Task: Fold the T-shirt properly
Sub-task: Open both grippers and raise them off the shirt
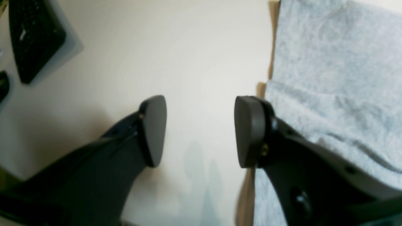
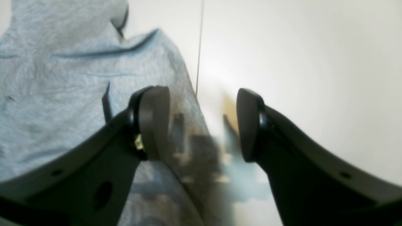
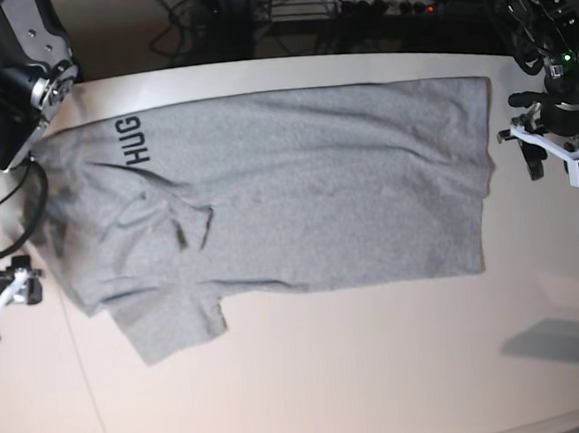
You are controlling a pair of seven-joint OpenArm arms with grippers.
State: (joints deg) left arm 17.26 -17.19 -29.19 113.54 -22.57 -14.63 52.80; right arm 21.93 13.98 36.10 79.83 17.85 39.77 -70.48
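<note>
A large heather-grey T-shirt (image 3: 288, 192) lies spread across a pale table (image 3: 381, 360), its long axis running side to side in the base view, hem toward that view's right and shoulders toward its left. Black block letters reading "HUG" (image 3: 130, 141) show near the upper-left shoulder, turned sideways; any further lettering is folded under or out of sight. One short sleeve (image 3: 168, 326) juts toward the table's near edge, and creases gather around the chest. The left gripper (image 1: 200, 131) hangs just off the hem edge with its jaws apart and nothing between them, bare table showing in the gap, the grey cloth (image 1: 333, 78) lying beside one finger. The right gripper (image 2: 203, 124) stands open as well at the shoulder end, one finger over the fabric (image 2: 62, 94), the other over table; the blurred patch between its pads may be a fold of cloth, though nothing looks gripped
</note>
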